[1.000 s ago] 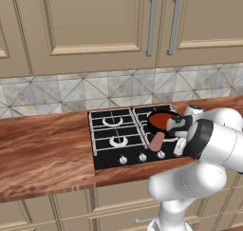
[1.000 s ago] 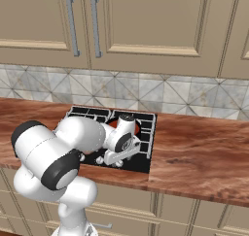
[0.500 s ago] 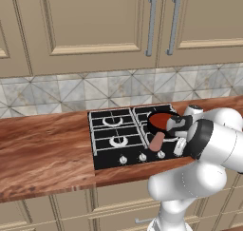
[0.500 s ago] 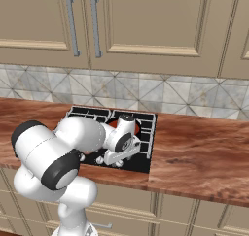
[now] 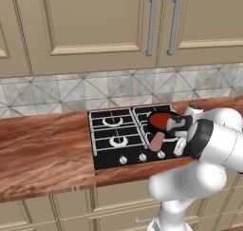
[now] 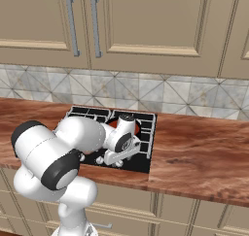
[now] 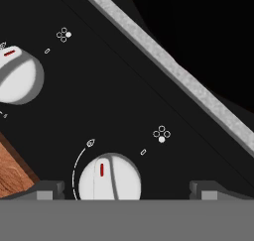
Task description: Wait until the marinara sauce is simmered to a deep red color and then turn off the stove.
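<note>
Pincer (image 7: 127,190) spread wide, released, its tips flanking a white knob (image 7: 110,178) on the stove (image 7: 124,96); the marinara sauce (image 5: 161,120) lies just behind

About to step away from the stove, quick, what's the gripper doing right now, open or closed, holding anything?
Gripper: open, holding nothing; its tips stand to either side of a white knob on the stove front.
</note>
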You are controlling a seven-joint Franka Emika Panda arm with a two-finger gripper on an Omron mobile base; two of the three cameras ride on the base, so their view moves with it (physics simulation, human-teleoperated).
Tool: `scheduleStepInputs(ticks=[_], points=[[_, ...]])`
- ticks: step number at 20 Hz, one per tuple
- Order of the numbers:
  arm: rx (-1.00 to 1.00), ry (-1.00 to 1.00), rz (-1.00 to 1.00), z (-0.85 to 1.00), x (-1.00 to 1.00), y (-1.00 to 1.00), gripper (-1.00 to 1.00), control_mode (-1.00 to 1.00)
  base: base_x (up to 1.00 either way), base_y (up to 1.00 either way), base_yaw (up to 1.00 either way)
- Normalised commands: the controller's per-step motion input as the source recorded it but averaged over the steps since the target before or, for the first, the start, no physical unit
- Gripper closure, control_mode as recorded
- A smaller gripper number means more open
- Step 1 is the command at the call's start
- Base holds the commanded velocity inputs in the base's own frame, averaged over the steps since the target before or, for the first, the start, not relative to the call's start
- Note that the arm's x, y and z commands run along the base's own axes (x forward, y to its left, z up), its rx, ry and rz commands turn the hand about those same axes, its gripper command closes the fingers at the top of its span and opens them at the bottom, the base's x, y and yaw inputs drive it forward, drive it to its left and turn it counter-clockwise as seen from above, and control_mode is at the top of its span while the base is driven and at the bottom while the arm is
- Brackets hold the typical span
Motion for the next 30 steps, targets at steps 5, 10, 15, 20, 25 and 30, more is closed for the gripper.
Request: scheduleStepInputs(ticks=[5, 10, 15, 20, 25, 30], points=[[0.0, 0.0, 0.0, 0.0, 0.0, 0.0, -1.0, -1.0, 0.0, 0.0, 0.0], [0.0, 0.0, 0.0, 0.0, 0.0, 0.0, -1.0, -1.0, 0.0, 0.0, 0.0], [0.0, 0.0, 0.0, 0.0, 0.0, 0.0, -1.0, -1.0, 0.0, 0.0, 0.0], [0.0, 0.0, 0.0, 0.0, 0.0, 0.0, -1.0, -1.0, 0.0, 0.0, 0.0], [0.0, 0.0, 0.0, 0.0, 0.0, 0.0, -1.0, -1.0, 0.0, 0.0, 0.0], [0.0, 0.0, 0.0, 0.0, 0.0, 0.0, -1.0, -1.0, 0.0, 0.0, 0.0]])
